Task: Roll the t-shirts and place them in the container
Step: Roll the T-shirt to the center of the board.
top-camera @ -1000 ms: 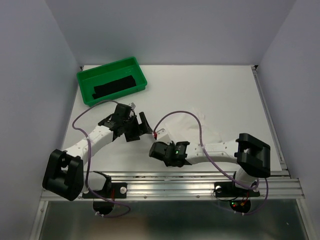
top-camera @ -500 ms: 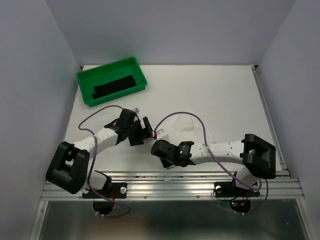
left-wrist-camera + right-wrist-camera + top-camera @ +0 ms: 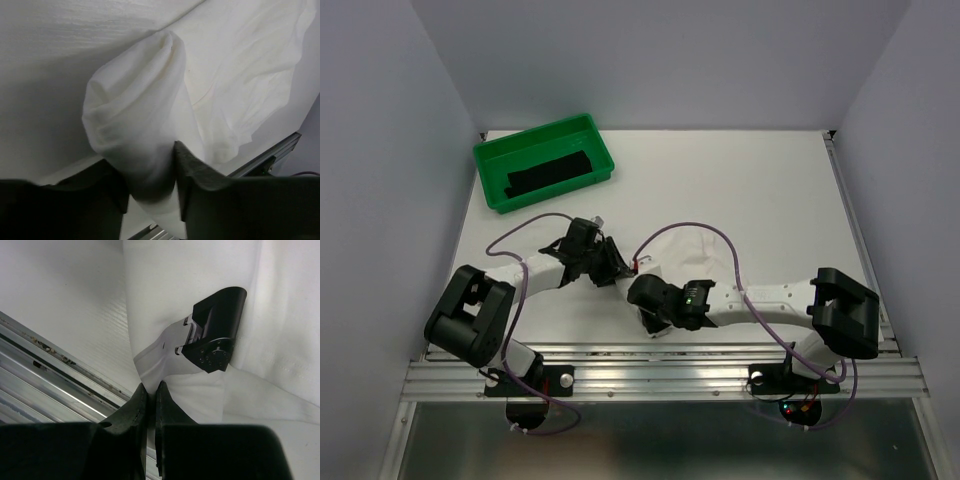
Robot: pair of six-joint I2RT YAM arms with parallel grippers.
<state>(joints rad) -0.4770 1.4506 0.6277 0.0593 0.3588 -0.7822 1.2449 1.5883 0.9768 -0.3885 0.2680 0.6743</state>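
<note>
The white t-shirt (image 3: 698, 252) lies on the table in front of the arms, its near-left end bunched into a loose roll (image 3: 135, 110). My left gripper (image 3: 612, 266) (image 3: 150, 167) is closed round that rolled end, with fabric pressed against both pads. Just right of it, my right gripper (image 3: 643, 302) (image 3: 150, 387) is shut on a thin edge of the same shirt (image 3: 175, 285) near the table's front rail. A black print shows on the cloth in the right wrist view. The black t-shirt (image 3: 550, 175) lies flat inside the green tray (image 3: 535, 132).
The green tray stands at the back left corner of the white table (image 3: 770, 190). An aluminium rail (image 3: 660, 365) runs along the near edge, right under the right gripper. Purple cables loop over both arms. Grey walls close in on left and right.
My left arm has swung right and down to the shirt's rolled end, and its jaws have closed in on it. The right arm has slid slightly right, still pinching the edge.
</note>
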